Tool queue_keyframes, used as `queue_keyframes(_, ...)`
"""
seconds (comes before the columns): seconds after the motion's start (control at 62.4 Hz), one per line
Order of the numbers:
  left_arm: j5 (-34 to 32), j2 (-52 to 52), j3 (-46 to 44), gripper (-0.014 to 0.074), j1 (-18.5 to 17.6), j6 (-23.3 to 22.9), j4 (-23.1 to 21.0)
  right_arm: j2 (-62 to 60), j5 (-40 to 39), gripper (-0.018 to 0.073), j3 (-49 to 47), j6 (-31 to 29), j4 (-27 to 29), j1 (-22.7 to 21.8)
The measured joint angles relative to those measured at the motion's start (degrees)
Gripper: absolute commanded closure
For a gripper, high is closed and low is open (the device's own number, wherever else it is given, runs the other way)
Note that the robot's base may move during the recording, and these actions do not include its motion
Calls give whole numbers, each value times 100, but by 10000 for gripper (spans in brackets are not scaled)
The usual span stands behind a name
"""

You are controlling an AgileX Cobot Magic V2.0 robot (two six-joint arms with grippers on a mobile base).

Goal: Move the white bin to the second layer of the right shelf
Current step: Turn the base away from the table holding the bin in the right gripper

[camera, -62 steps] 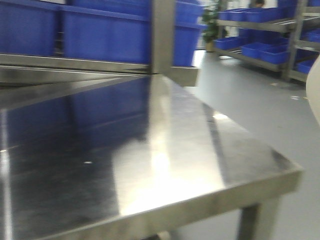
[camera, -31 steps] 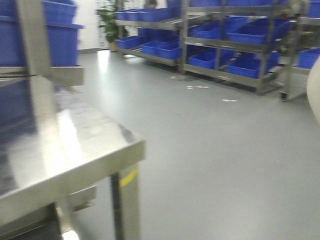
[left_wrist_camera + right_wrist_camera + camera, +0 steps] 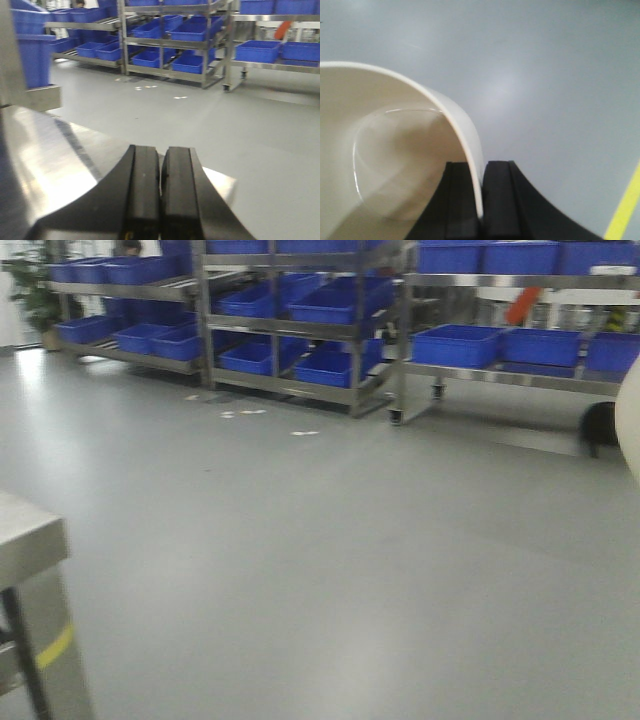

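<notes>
The white bin point(image 3: 395, 165) is a cream glossy tub that fills the left of the right wrist view, open side toward the camera. My right gripper point(image 3: 481, 172) is shut on its thin wall, one finger inside and one outside. In the front view only a sliver of the white bin point(image 3: 630, 425) shows, at the right edge. My left gripper point(image 3: 160, 162) is shut with nothing in it, above a steel tabletop corner point(image 3: 45, 150). Steel racks point(image 3: 500, 375) line the far side. I cannot tell which level is the right shelf second layer.
Blue crates point(image 3: 455, 343) fill the far racks. Grey floor point(image 3: 330, 570) stretches between me and them, with paper scraps point(image 3: 240, 413) near the middle rack. A steel table corner point(image 3: 25, 530) stands at lower left. A yellow floor line point(image 3: 625, 205) runs below the right gripper.
The front view has swung to the right. The steel table slid off to the left edge and the far racks came into view. The bin's edge stays at the right border.
</notes>
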Motion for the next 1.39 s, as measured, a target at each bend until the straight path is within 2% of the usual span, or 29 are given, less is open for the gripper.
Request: queue_keyframes(1.394, 0, 0, 0, 512, 0, 0, 0, 0, 0, 504, 0, 0, -9, 0)
